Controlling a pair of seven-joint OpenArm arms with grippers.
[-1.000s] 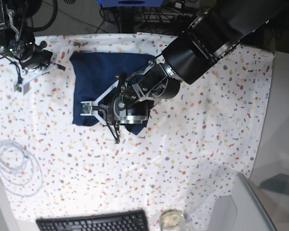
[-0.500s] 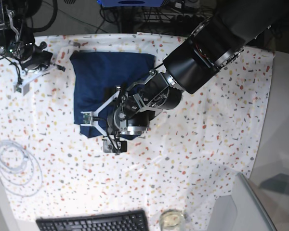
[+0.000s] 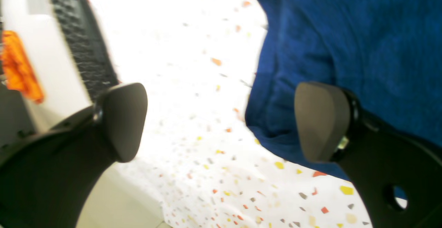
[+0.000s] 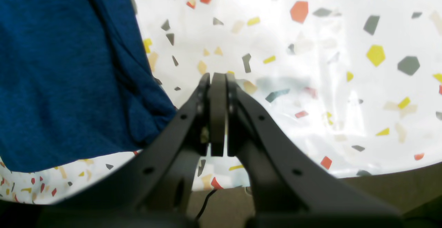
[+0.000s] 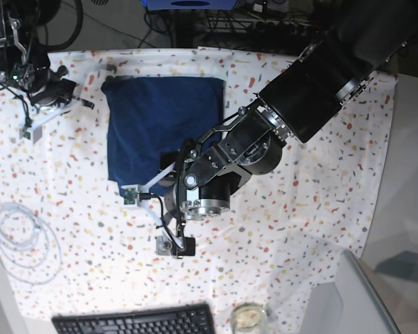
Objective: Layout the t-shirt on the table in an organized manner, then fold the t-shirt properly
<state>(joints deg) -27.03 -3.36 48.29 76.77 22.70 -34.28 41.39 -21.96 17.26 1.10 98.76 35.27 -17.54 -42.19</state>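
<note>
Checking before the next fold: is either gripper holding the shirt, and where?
Nothing is held. The left gripper is open beside the dark navy fabric t-shirt; the right gripper is shut, empty.

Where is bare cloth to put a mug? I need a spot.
Free: table right of the left arm, and the strip between the t-shirt and cable coil. Crowded: left pincer near the keyboard; right pincer far-left.

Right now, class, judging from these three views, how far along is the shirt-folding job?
Done: the t-shirt lies as a compact folded rectangle on the table. In hand: nothing; the left gripper hangs open beside the shirt's lower edge, and the right gripper is shut and empty near its corner. Left: possibly a further fold or tidying; the pictures cannot settle that.
</note>
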